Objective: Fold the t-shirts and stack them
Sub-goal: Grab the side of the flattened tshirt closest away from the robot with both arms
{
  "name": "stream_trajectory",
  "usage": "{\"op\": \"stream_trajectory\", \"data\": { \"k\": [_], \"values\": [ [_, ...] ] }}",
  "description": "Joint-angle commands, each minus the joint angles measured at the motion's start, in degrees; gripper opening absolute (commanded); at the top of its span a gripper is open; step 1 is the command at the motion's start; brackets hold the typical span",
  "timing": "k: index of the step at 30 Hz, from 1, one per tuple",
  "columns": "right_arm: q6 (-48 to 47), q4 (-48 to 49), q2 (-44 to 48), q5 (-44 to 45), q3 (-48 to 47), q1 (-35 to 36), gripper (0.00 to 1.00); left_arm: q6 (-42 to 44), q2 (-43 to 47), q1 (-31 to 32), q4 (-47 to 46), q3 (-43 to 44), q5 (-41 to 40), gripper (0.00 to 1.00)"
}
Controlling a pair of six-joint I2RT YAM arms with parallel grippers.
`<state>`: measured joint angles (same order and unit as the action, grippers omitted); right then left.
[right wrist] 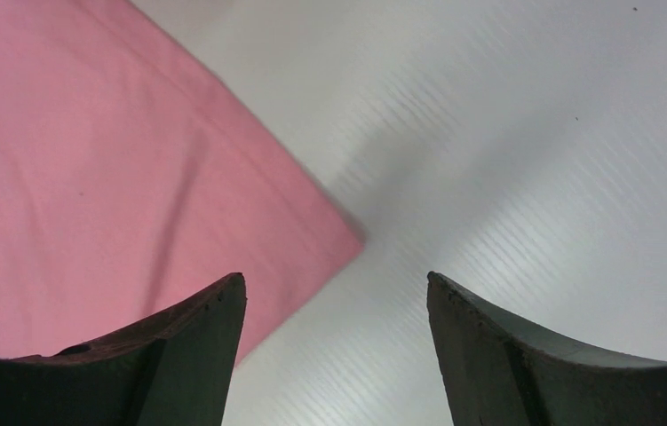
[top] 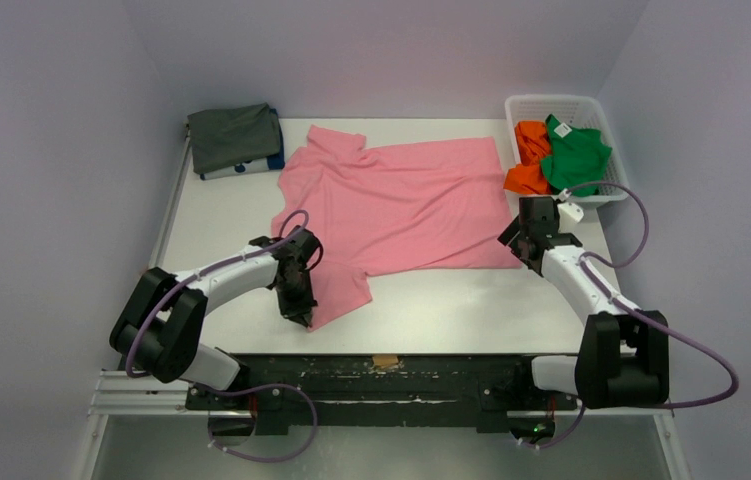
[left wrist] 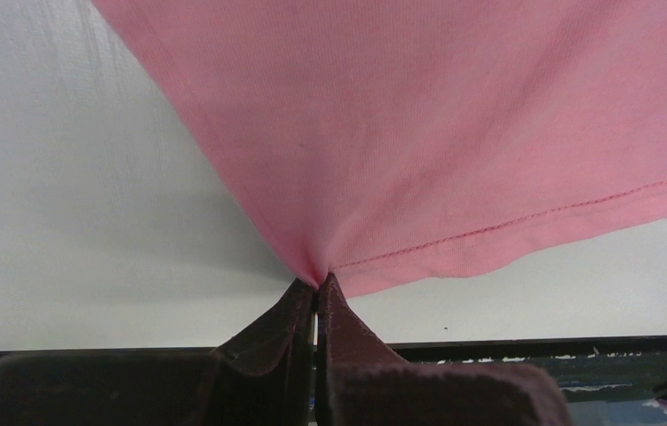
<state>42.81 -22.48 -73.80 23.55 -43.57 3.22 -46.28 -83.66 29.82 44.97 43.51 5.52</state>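
Pink t-shirt (top: pixel 401 205) flat on table (top: pixel 471 310), long axis left-right. Left claw (left wrist: pixel 316 282) clamped on near sleeve corner. Right claw (right wrist: pixel 337 282) apart, hovering at the near right hem corner.

You have the spread shirt (top: pixel 401 205) flat across the middle of the table (top: pixel 471 310), collar toward the far left. Far-left corner, behind the shirt: folded pile (top: pixel 234 138), one shirt on another. Far-right corner: basket (top: pixel 551 103), two bunched shirts (top: pixel 576 155) in it, spilling over its near wall. Your left gripper (top: pixel 301 312) pinches the shirt's near-left sleeve tip. Right gripper (top: pixel 513 240) sits over the shirt's near-right corner, just before the basket.
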Motion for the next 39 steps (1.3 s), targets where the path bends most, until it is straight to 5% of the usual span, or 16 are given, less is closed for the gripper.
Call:
{"op": "stream_trajectory", "data": {
  "k": [1,11,20,25,39],
  "values": [
    [3.74,-3.12,1.2,2.67,3.1,-0.32,0.71,3.18,1.26,0.41,1.06,0.0,2.89,0.0],
    [1.89,4.67,-8.84,-4.45,2.79,-0.48,0.44,5.86,2.6,0.46,0.44,0.24,4.19,0.0],
    [2.64,6.41,-14.26,-5.68,2.43,-0.5,0.37,6.99,1.66,0.41,-0.11,1.4,4.22,0.0],
    [2.59,5.15,-12.98,-6.87,3.09,-0.44,0.0,6.78,2.15,0.46,0.51,1.35,4.6,0.0],
    [3.74,-24.0,7.48,-5.98,4.74,-0.43,0.0,3.55,15.65,0.46,9.53,-6.68,12.56,0.0]
  ]
}}
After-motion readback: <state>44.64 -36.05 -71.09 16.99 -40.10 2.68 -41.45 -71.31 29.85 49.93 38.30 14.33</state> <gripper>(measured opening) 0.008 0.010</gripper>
